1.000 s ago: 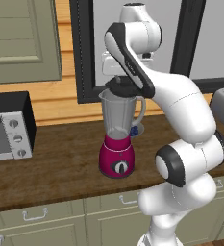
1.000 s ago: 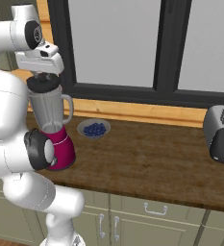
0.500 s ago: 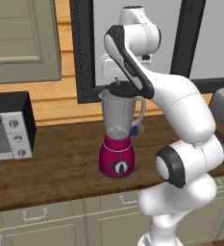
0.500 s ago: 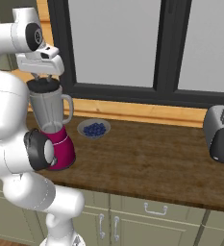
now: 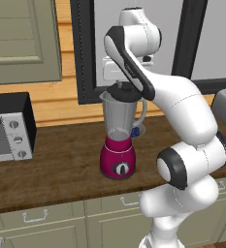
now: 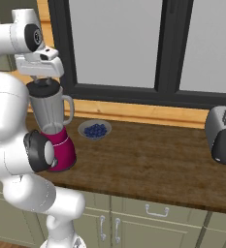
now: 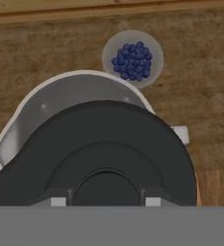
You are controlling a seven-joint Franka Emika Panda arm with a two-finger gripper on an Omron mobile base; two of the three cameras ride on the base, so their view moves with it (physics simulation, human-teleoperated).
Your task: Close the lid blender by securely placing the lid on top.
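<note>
The gripper (image 7: 105,201) grips the lid (image 7: 99,153) by its knob, seemingly just above the empty blender (image 5: 118,140). A bowl (image 7: 132,58) holds blueberries (image 7: 132,60).

A black lid (image 7: 104,153) sits over the clear, grey-tinted jar of a blender (image 5: 118,138) whose rounded base is magenta with a black-and-white dial. A pale translucent bowl (image 7: 132,58) holds dark blue berries on a brown wood-grain counter (image 6: 148,164). A silver toaster (image 6: 223,135) with dark slots stands at one end, a grey-and-black toaster oven (image 5: 8,127) at the other. Olive-grey cabinets (image 6: 148,223), honey-coloured wall boards and a black window frame (image 6: 165,48) surround them.
</note>
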